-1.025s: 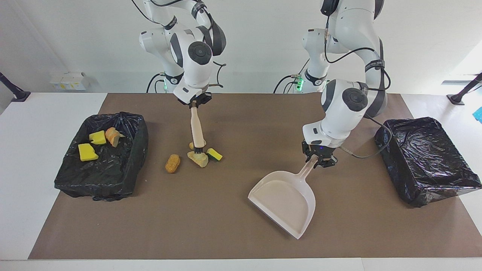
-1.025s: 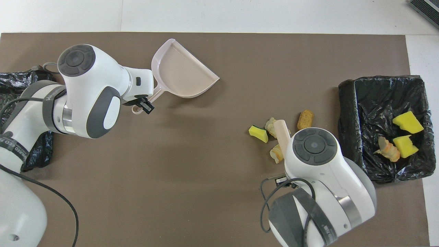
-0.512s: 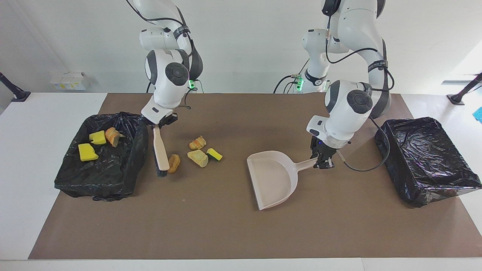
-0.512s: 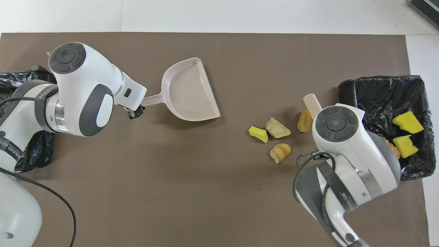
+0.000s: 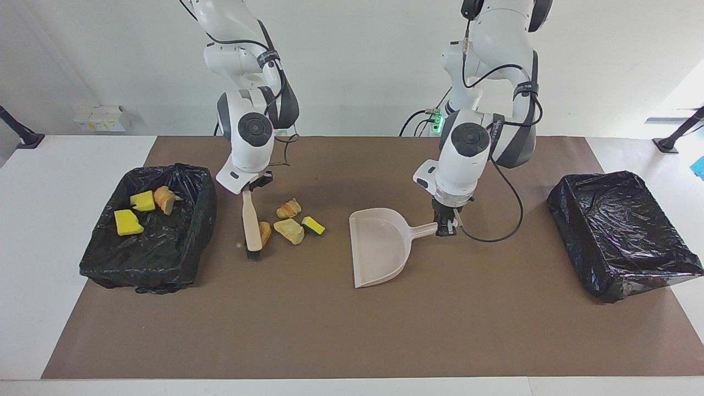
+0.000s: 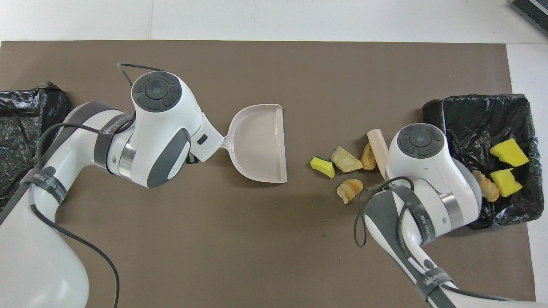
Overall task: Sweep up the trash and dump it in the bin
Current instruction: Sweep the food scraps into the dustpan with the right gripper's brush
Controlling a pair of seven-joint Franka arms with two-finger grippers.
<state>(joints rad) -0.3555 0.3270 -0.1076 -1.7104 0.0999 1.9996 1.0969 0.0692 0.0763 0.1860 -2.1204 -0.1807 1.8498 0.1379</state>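
Your right gripper [image 5: 254,186] is clamped on the top of the brush [image 5: 252,224], which slants low with its bristles down on the brown mat [image 5: 341,330], just beside the bin [image 5: 195,242] at the right arm's end of the table. On the facing view's clock face, the bristles sit at about 9 o'clock from the loose trash. 4 scraps lie on the mat there: an orange-brown lump [image 5: 264,232] touching the brush, a tan lump [image 5: 290,231] beside it, a striped orange lump [image 5: 289,209] nearer to the robots at about 12 o'clock from the tan one, and a green-backed yellow sponge [image 5: 313,225] at its 3 o'clock. 3 more pieces already lie in that bin: 2 yellow sponge pieces [image 5: 127,222] and 1 orange lump [image 5: 164,198].

Your left gripper [image 5: 446,226] is closed on the handle of the beige dustpan [image 5: 379,247], whose pan rests on the mat with its open mouth facing the scraps, well apart from them. A 2nd bin [image 5: 621,231] stands at the left arm's end of the table.
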